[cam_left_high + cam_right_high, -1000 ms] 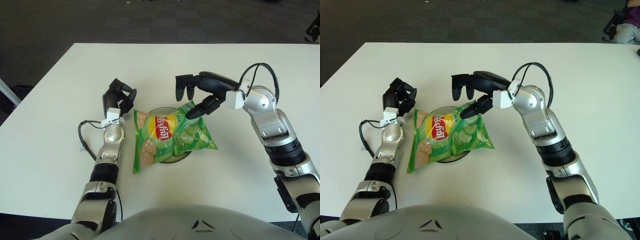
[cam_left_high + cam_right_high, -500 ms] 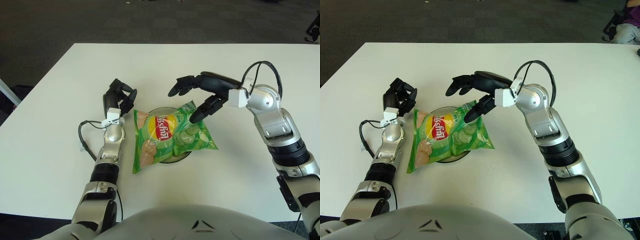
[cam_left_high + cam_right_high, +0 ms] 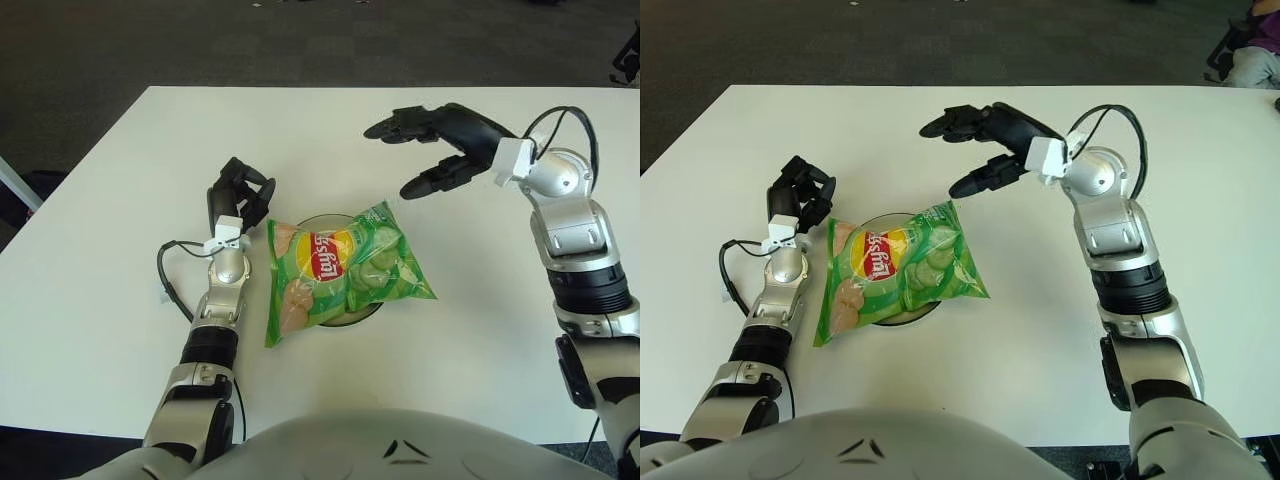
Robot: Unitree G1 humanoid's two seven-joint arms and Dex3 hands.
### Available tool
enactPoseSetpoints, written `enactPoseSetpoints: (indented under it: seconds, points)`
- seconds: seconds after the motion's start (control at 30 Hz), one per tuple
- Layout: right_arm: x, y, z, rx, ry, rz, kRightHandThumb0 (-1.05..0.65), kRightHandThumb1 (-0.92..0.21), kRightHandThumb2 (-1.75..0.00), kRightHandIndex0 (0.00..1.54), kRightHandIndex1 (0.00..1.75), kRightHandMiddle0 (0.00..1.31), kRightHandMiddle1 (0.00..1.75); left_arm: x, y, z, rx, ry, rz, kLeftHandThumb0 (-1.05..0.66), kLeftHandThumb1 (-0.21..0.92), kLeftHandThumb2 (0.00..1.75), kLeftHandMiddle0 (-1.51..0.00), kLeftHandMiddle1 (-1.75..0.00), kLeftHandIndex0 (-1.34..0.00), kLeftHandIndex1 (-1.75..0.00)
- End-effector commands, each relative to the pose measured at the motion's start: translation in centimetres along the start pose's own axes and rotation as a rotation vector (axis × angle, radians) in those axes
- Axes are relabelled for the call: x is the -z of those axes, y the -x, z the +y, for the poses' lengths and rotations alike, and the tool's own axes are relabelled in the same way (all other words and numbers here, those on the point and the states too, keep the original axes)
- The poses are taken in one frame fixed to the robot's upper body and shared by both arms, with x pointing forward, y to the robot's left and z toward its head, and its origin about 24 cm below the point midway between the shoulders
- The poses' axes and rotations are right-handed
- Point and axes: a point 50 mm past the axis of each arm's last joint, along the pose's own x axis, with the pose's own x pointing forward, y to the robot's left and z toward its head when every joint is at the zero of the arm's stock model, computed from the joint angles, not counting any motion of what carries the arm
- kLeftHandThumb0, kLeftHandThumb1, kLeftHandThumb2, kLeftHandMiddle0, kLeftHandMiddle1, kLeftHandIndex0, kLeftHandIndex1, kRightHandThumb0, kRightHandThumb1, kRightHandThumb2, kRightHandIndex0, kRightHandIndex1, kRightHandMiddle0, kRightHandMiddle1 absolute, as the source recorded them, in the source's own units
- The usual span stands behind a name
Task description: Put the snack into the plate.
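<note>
Even overhead light flooding white table (image 3: 120, 250), surface reading bright, nearly washed out. Shadows staying faint and soft, thin one hugging chip bag (image 3: 340, 272). Foil wrinkles on bag catching small glints. Dark floor (image 3: 200, 40) beyond table falling dim. Both views staying sharp, no motion blur showing.
</note>
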Motion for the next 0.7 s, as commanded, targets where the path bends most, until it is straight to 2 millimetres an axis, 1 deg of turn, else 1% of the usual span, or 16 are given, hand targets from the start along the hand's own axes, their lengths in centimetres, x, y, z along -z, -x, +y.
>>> enactPoseSetpoints:
  seconds: [0.0,0.2,0.43,0.5,0.67]
  points:
    - [0.4,0.3,-0.3,0.099,-0.073,0.023,-0.48,-0.89,0.0,0.6,0.01,0.57,0.2,0.9,0.9,0.1,0.005,-0.01,0.04,-0.24,0.92,0.27,-0.96,-1.75,-0.75,-1.75]
    - [2.1,1.1,-0.1,0.228,-0.121,0.027,-0.44,-0.89,0.0,0.62,0.02,0.61,0.2,0.9,0.9,0.1,0.004,-0.01,0.04,-0.24,0.92,0.27,-0.96,-1.75,-0.75,-1.75]
    - [3.9,2.1,0.5,0.357,-0.218,0.052,-0.41,-0.9,0.0,0.67,0.03,0.66,0.22,1.0,0.8,0.2,0.004,-0.009,0.04,-0.25,0.92,0.27,-0.96,-1.75,-0.75,-1.75]
    - [4.3,2.4,0.6,0.38,-0.233,0.055,-0.4,-0.9,-0.01,0.71,0.05,0.68,0.23,1.0,0.8,0.2,0.005,-0.009,0.04,-0.25,0.92,0.27,-0.96,-1.75,-0.75,-1.75]
    - [5.2,3.3,0.8,0.476,-0.343,0.088,-0.37,-0.92,-0.01,0.83,0.07,0.7,0.27,1.0,0.8,0.3,0.006,-0.009,0.042,-0.25,0.92,0.27,-0.96,-1.75,-0.76,-1.75]
